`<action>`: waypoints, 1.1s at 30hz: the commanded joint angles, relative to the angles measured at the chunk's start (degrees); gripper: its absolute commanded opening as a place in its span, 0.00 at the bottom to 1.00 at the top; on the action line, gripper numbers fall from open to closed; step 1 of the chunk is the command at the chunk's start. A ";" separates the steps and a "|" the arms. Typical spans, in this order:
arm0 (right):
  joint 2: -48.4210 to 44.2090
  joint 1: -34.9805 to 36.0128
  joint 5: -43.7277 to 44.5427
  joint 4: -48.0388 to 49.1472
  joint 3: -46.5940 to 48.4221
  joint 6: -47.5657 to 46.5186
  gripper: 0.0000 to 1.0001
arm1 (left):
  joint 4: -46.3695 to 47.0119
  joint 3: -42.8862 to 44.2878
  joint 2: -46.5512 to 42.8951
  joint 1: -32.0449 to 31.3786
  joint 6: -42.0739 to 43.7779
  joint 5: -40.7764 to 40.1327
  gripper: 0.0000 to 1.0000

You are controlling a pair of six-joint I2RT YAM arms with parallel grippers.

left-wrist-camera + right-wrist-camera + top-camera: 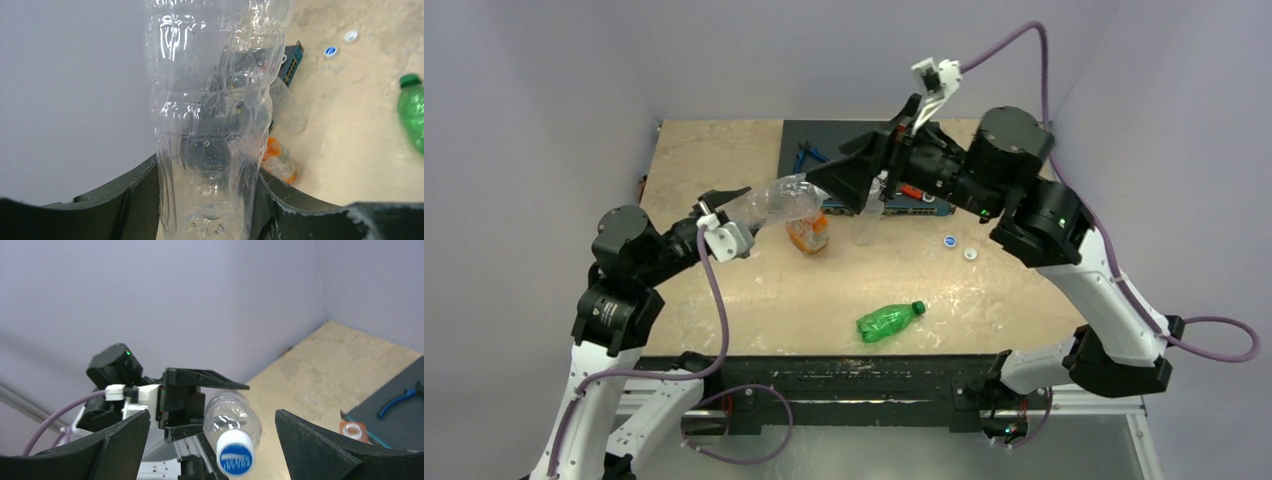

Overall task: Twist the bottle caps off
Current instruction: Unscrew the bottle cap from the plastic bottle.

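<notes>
- The left gripper (210, 205) is pinching the lower body of a clear crinkled bottle (210, 100). Its two dark fingers are pressing in from either side, and it is holding the bottle above the bench (724, 300), tilted toward the right arm.
- That bottle's white cap (235, 458), printed blue on its face, is sitting on the neck and facing the right wrist camera.
- The right gripper (824, 188) is standing spread wide, with its fingers flanking the capped end and touching nothing.
- An orange-labelled bottle (809, 232) is standing on the bench below the held bottle, and the right wrist view is showing its mouth open.
- A second clear bottle (867, 222) is standing just beside it, by the edge of a dark mat (824, 140).
- A green bottle (887, 320) is lying on its side near the front edge, wearing its green cap (918, 306).
- Two loose caps (949, 241) are lying close together to the right, one showing a blue face and the other white.
- Blue-handled pliers (807, 155) are lying on the mat.
</notes>
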 commanded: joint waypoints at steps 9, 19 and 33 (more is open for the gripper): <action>-2.51 0.17 5.45 13.91 -5.35 -2.28 0.94 | 13.05 0.67 0.61 0.08 -31.79 1.93 0.34; 1.26 0.17 4.05 19.68 -3.92 -0.88 0.76 | 13.87 0.39 1.22 0.08 -34.09 3.77 0.34; 1.43 0.53 1.40 24.84 -10.18 -0.40 0.19 | 17.17 -0.55 1.80 0.08 -43.18 4.69 0.86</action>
